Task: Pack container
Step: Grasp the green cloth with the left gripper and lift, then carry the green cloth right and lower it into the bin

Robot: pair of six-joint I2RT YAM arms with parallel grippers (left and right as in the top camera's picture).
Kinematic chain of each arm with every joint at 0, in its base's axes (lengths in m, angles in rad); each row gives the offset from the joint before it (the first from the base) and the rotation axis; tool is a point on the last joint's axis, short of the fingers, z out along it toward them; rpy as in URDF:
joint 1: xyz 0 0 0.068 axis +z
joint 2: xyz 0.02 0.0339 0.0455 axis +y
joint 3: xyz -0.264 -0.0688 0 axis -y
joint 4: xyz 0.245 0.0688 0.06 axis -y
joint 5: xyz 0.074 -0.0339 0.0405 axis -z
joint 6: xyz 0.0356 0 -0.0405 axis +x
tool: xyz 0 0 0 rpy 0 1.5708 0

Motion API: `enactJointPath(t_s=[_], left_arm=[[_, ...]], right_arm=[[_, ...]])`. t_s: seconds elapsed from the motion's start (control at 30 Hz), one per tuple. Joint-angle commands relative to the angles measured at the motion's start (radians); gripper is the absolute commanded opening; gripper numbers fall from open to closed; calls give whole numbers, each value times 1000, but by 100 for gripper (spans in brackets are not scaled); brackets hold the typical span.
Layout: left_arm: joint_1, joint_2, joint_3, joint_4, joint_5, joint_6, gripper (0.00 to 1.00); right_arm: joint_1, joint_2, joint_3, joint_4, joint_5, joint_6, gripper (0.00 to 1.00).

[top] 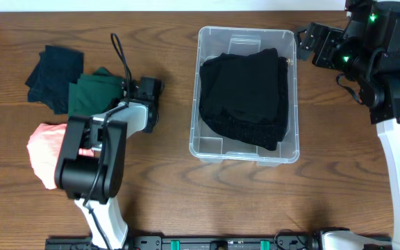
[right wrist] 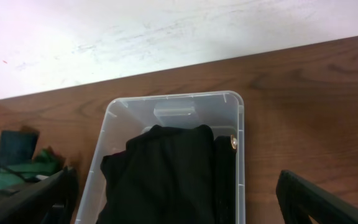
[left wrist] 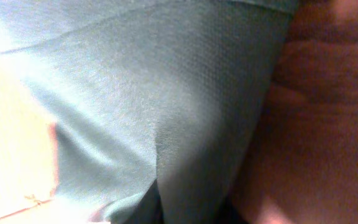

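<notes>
Some black clothing (top: 245,97) (folded) lies in the container (top: 207,147).

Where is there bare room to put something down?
Bare tabletop lies between the left arm and the container, and between the container and the right arm. Inside, the black garment leaves only the near end free. Crowded at left: navy garment, green garment, pink garment.
</notes>
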Motion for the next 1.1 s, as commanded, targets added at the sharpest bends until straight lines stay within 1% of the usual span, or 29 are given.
enactJointPath(t_s=[0.0, 0.07, 0.23, 0.4, 0.53, 0.63, 0.73, 0.77, 0.83, 0.9, 1.07], left_arm=[[-3, -137, -3, -15, -2, -16, 6], [-5, -208, -3, -26, -24, 1, 6], [-34, -385, 0, -29, -26, 64, 6], [-112, -513, 16, -28, -26, 136, 6], [-191, -580, 47, -17, -26, 156, 6], [-261, -608, 75, 49, -26, 217, 6], [-333, -615, 91, 177, -16, 306, 6], [-364, -615, 92, 245, 3, 350, 6], [-401, -613, 92, 334, 62, 397, 6], [-423, -608, 92, 402, 159, 399, 6], [-418, -559, 92, 454, 428, 398, 6]], right_arm=[[-7, -5, 2, -1, 2, 7, 99], [-7, -5, 2, -1, 2, 7, 99], [-7, -5, 2, -1, 2, 7, 99], [-7, -5, 2, -1, 2, 6, 99], [-7, -5, 2, -1, 2, 7, 99], [-7, -5, 2, -1, 2, 7, 99], [-7, -5, 2, -1, 2, 7, 99], [-7, -5, 2, -1, 2, 7, 99], [-7, -5, 2, -1, 2, 7, 99], [-7, -5, 2, -1, 2, 7, 99], [-7, -5, 2, -1, 2, 7, 99]])
